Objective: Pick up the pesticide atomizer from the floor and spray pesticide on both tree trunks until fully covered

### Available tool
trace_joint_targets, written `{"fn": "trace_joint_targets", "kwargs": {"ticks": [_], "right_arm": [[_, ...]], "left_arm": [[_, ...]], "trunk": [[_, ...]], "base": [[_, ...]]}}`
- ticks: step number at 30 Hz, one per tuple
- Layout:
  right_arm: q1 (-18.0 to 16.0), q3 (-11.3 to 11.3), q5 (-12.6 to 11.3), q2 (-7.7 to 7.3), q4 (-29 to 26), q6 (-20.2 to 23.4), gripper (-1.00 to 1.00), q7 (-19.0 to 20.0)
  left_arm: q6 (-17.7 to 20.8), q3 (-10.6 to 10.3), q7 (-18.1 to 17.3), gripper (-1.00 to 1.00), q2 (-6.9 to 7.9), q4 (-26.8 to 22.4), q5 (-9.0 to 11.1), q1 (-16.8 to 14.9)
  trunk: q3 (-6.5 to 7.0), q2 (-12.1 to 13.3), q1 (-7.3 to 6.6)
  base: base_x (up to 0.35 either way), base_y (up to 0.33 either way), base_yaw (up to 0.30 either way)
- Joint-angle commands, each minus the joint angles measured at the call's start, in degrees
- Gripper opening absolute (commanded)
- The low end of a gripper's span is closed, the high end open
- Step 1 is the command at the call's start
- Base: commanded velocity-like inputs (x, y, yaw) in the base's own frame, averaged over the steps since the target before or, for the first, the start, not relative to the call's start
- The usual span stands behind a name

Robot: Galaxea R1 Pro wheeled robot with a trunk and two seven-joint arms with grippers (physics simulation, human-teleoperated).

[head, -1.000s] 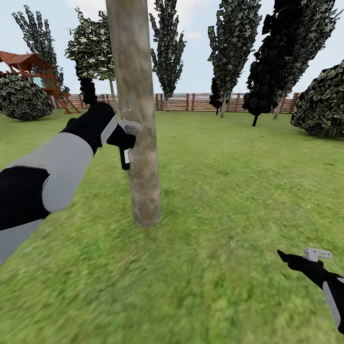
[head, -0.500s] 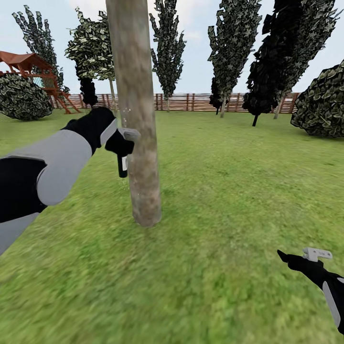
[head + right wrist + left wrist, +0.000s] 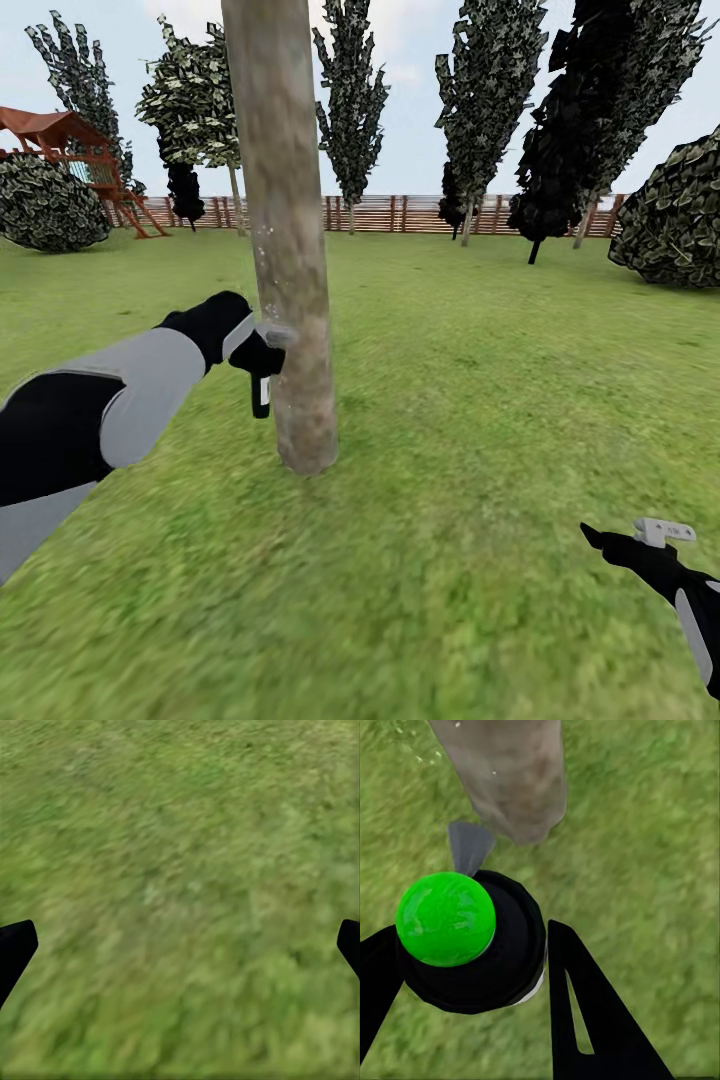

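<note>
No writing, number, brand or sign could be read anywhere. The pesticide atomizer (image 3: pixel 262 385), held between the left fingers (image 3: pixel 585 1012), carried a pale label on its black body, but the label was too small and blurred for any letters to be made out. The green top (image 3: pixel 446 918) just beside those fingers was plain, with no marking on it.

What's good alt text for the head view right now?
The left gripper holds the pesticide atomizer against a thick tree trunk low on a green lawn. The right gripper hangs empty at the lower right; a wooden fence and dark trees stand behind.
</note>
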Motion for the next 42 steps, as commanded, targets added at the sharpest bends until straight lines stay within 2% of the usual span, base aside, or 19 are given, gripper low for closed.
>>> {"fn": "trace_joint_targets", "kwargs": {"ticks": [1, 6, 9, 17, 20, 27, 34, 37, 42], "right_arm": [[0.0, 0.0, 0.0, 0.00, 0.0, 0.0, 1.00, 0.0], [0.0, 0.0, 0.0, 0.00, 0.0, 0.0, 1.00, 0.0], [0.0, 0.0, 0.0, 0.00, 0.0, 0.0, 1.00, 0.0], [0.0, 0.1, 0.0, 0.07, 0.1, 0.0, 1.00, -0.1], [0.0, 0.1, 0.0, 0.09, 0.1, 0.0, 1.00, -0.2], [0.0, 0.1, 0.0, 0.09, 0.1, 0.0, 1.00, -0.2], [0.0, 0.1, 0.0, 0.09, 0.1, 0.0, 1.00, -0.3], [0.0, 0.1, 0.0, 0.05, 0.1, 0.0, 1.00, -0.2], [0.0, 0.3, 0.0, 0.09, 0.1, 0.1, 1.00, -0.1]], "left_arm": [[-0.6, -0.1, 0.0, -1.00, 0.00, 0.0, -0.1, 1.1], [-4.7, -0.1, 0.0, -1.00, 0.02, 0.0, 0.0, 5.1], [-7.9, -0.1, 0.0, -1.00, 0.89, 0.0, 0.0, 7.5], [-21.1, -0.1, -0.1, -1.00, 1.97, 0.0, 0.0, 14.2], [-23.8, -0.1, -0.1, -1.00, 2.01, 0.0, 0.0, 16.3], [-25.5, -0.1, 0.0, -1.00, 1.95, 0.0, 0.0, 18.9], [-25.1, -0.1, 0.0, -1.00, 2.01, 0.5, 0.1, 19.5], [-25.0, -0.1, 0.1, -1.00, 1.92, 0.5, 0.1, 22.1], [-24.9, -0.1, 0.1, -1.00, 1.78, 0.5, 0.1, 22.8]], "trunk": [[0.01, 0.0, -0.01], [0.01, 0.0, -0.01], [0.01, 0.0, -0.01], [0.01, 0.0, -0.01], [0.01, 0.0, -0.01], [0.01, 0.0, -0.01], [0.01, 0.0, -0.01], [-0.02, 0.0, -0.01], [-0.39, 0.0, -0.01]], "base": [[0.000, 0.000, 0.000], [0.000, 0.000, 0.000], [0.000, 0.000, 0.000], [0.000, 0.000, 0.000], [0.000, 0.000, 0.000], [0.000, 0.000, 0.000], [0.000, 0.000, 0.000], [0.000, 0.000, 0.000], [0.000, 0.000, 0.000]]}}
